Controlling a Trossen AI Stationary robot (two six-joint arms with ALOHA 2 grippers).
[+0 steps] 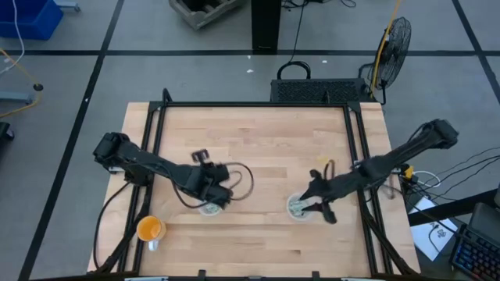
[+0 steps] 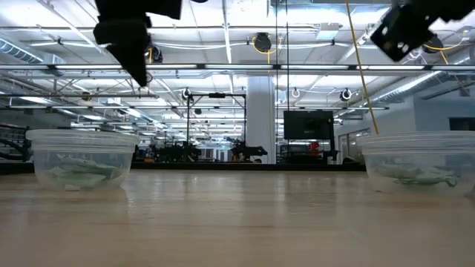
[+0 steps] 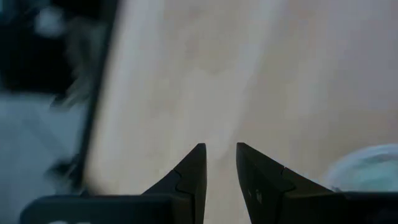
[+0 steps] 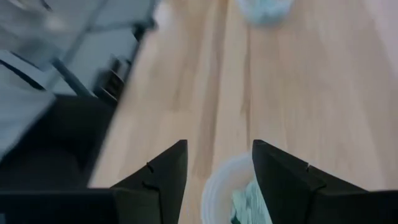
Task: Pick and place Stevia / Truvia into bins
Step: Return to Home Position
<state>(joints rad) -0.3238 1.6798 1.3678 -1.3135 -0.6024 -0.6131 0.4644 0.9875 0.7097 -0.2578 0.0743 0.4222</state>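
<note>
The Stevia packets (image 4: 252,200) nearest your right gripper (image 4: 219,152) lay straight below it, bunched in the bottom of the right cup (image 4: 211,186). The cup's rim showed between the two fingers in the right wrist view. The packets looked pale green and white, thin paper crumpled over one another, so no single long axis could be read from them. That gripper stood well open, its fingers wide apart, with nothing in it.

The left cup (image 3: 373,167) sat below your left gripper (image 3: 221,155) and a little off to one side, close by rather than directly under it. The low view showed a small green-and-white heap on that cup's floor too. The left gripper's fingers were parted by only a narrow gap, and nothing was between them.

Each arm was nearer its own cup, and the two cups stood well apart on the table (image 1: 258,140). I could make out no packet loose on the wood in the high view. Judged from that, the sorting looked done, and what remained was to draw both arms home. In the low view both grippers hung well above the rims, so I'd expect little risk of clipping a cup. The orange cup (image 1: 150,229) stood out to the left gripper's outer side, well apart from it.
</note>
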